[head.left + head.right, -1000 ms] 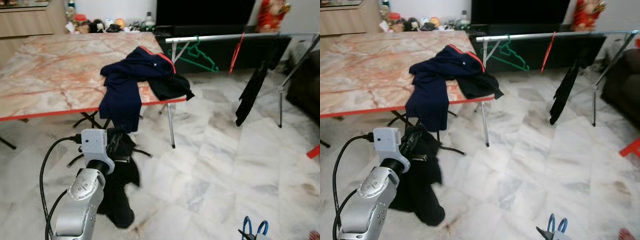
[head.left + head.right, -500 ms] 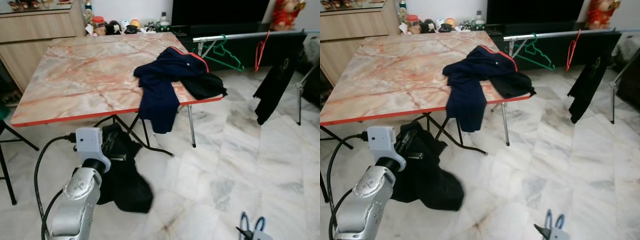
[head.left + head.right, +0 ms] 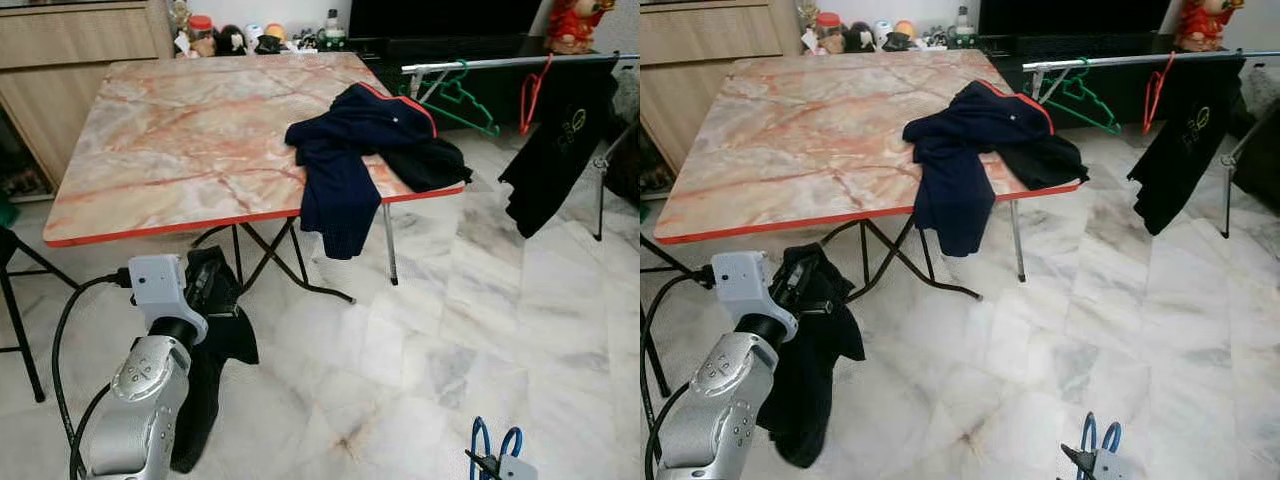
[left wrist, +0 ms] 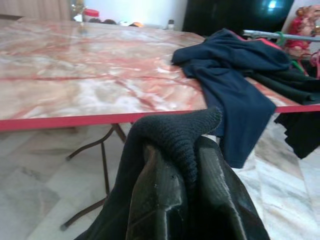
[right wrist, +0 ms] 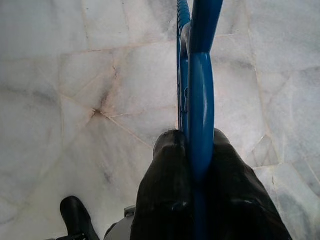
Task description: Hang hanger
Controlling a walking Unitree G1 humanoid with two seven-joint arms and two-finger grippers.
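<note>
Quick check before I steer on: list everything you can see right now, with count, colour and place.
Table: one, pink marble top, red edge, ahead.
Navy garment: one, draped over table's near right corner.
Black garment on table: one, beside the navy one.
Clothes rail: one, silver, behind the table to the right.
Green hanger: one, on rail.
Red hanger: one, on rail.
Black shirt: one, hanging from rail.
Cabinet: one, wooden, far left.
Black knit garment: one, in left gripper.
Blue hanger: one, in right gripper.
Left gripper: shut on knit garment.
Right gripper: shut on blue hanger.
</note>
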